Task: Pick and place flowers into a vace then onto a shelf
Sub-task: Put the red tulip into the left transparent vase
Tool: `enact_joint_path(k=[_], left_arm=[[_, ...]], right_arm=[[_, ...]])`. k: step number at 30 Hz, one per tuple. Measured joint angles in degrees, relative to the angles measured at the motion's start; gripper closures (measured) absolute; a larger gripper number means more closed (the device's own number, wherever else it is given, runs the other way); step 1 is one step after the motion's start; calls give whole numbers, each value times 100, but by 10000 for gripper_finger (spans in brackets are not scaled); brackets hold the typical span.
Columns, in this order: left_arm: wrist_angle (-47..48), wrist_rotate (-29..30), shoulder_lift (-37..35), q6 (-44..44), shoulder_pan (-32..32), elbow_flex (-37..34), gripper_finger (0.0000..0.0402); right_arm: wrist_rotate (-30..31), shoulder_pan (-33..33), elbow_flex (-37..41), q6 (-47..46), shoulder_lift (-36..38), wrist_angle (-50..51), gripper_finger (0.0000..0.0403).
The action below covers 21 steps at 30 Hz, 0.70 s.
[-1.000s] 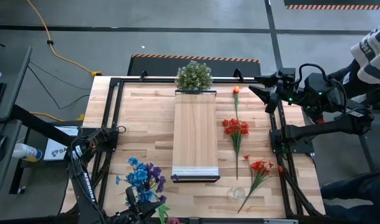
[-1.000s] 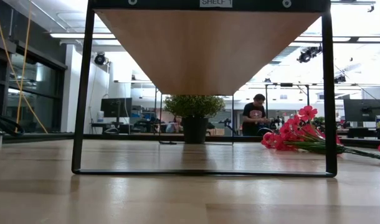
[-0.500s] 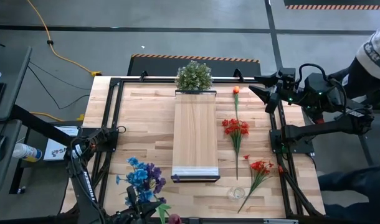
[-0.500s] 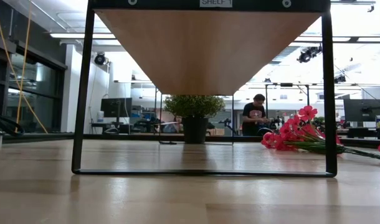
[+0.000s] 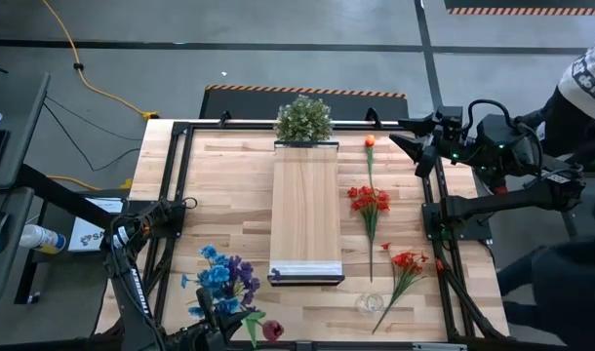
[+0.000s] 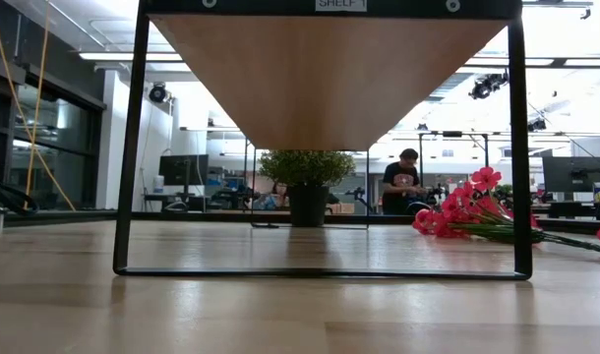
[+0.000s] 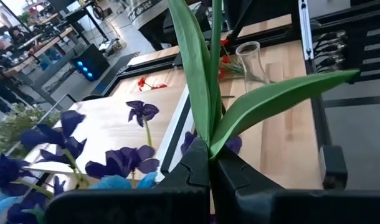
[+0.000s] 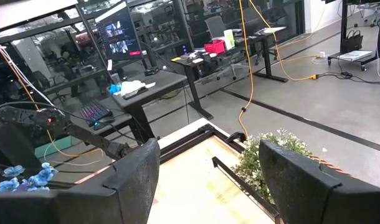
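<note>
Flower stem [image 7: 205, 93] clamped in left hand [image 7: 209, 163]; right hand [image 8: 209, 180] wide, empty.

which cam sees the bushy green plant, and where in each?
High view: plant at top centre, at the far end of the shelf.
Low view: centre, in a dark pot beyond the shelf's black frame, below the board.
Left wrist view: probably the pale green bush behind the blue blooms; hard to confirm.
Right wrist view: seen in the gap between that arm's own fingers.
Shared landmark: the shelf, which the plant stands behind.
</note>
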State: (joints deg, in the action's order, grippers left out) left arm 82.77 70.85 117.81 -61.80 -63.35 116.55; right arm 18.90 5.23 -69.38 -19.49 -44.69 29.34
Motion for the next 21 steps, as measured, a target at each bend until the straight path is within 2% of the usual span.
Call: enact_joint_path(k=[17,21], left_arm=[[155,17,1,-321,0,0,372],[172,-178,1,-337,0,0,372]], right_arm=[[-7,-1,0,42,0,0,141],[-31,-1,0,42,0,2,141]])
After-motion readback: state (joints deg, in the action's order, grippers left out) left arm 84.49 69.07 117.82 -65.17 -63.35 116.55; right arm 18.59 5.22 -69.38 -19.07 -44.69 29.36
